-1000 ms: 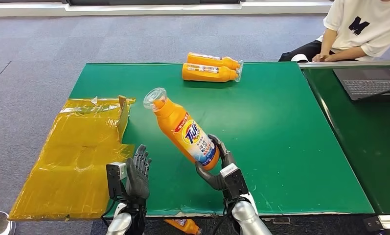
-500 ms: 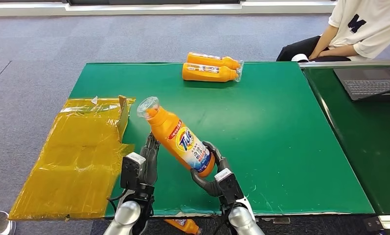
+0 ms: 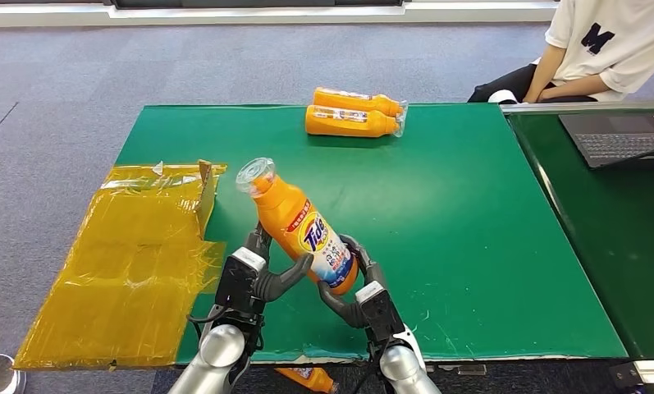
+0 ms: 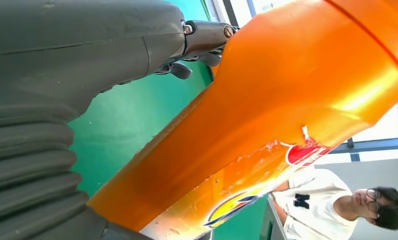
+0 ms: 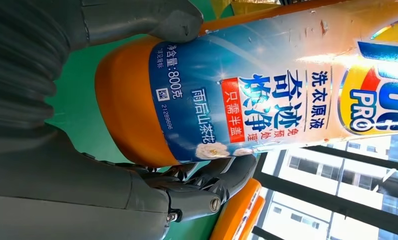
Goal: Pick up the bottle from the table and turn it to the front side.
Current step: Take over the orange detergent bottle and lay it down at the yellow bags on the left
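Head view: I have the Tide detergent bottle (image 3: pixel 303 234) lifted off the green counter (image 3: pixel 471 246), base gripped in my right hand (image 3: pixel 352 287), its long axis slanting up and away leftward. My left hand (image 3: pixel 258 275) cups its middle, thumb across the label side, ready to help rotate.

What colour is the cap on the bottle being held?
Clear, see-through cap on the orange bottle; head view.

Head view high, downward; wrist views close on bottle (image 3: pixel 303 232).
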Available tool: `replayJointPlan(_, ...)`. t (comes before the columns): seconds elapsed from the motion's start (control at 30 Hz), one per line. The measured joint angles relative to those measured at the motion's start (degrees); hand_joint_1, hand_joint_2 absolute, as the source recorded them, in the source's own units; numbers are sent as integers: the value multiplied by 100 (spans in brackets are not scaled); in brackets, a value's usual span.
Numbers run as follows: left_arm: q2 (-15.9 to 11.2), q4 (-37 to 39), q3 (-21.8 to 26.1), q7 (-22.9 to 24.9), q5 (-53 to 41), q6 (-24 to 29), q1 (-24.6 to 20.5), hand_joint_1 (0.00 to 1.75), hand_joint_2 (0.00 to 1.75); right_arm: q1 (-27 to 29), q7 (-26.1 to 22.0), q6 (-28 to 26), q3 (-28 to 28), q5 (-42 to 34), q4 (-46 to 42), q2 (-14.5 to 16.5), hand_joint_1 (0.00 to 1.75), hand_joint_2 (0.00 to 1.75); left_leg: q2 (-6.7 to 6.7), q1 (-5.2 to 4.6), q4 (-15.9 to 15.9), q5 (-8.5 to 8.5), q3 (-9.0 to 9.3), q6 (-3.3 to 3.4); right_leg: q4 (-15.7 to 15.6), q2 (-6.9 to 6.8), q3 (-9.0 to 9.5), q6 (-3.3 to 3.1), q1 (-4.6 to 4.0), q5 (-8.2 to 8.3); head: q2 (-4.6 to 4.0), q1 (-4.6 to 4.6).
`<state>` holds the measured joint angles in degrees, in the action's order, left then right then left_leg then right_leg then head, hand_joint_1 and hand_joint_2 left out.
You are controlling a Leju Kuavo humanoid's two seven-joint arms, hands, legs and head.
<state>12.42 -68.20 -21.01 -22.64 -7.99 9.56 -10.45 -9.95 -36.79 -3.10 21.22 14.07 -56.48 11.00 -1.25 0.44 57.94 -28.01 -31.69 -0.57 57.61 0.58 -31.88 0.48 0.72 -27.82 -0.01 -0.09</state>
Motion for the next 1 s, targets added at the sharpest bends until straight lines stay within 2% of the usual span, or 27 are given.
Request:
replayJointPlan(0.27, 1, 218, -224, 188, -242, -461, -200, 0, 175, -34, -21, 20, -76, 99, 67, 21, 175, 175, -1, 0, 0, 0, -1, 0, 0, -1, 0, 0, 0, 0, 1, 2)
replayJointPlan(0.47, 89, 739, -612, 206, -292, -743, -687, 0, 175, -170, -73, 33, -127, 115, 305, 98, 175, 175, -1, -1, 1, 1, -3, 0, 0, 0, 0, 2, 1, 3, 1, 2)
replayJointPlan(0.63, 110, 941, -719, 216, -293, -767, -867, 0, 175, -222, -83, 31, -189, 112, 411, 114, 175, 175, 1, -1, 2, 1, -2, 0, 0, 7, -1, 0, 1, 5, 1, 2)
replayJointPlan(1.0, 139, 1076, -732, 215, -293, -774, -969, 0, 175, -237, -81, 33, -209, 115, 504, 126, 175, 175, 2, -1, 2, 1, -5, 0, 0, 7, -4, 0, 1, 5, 1, 2)
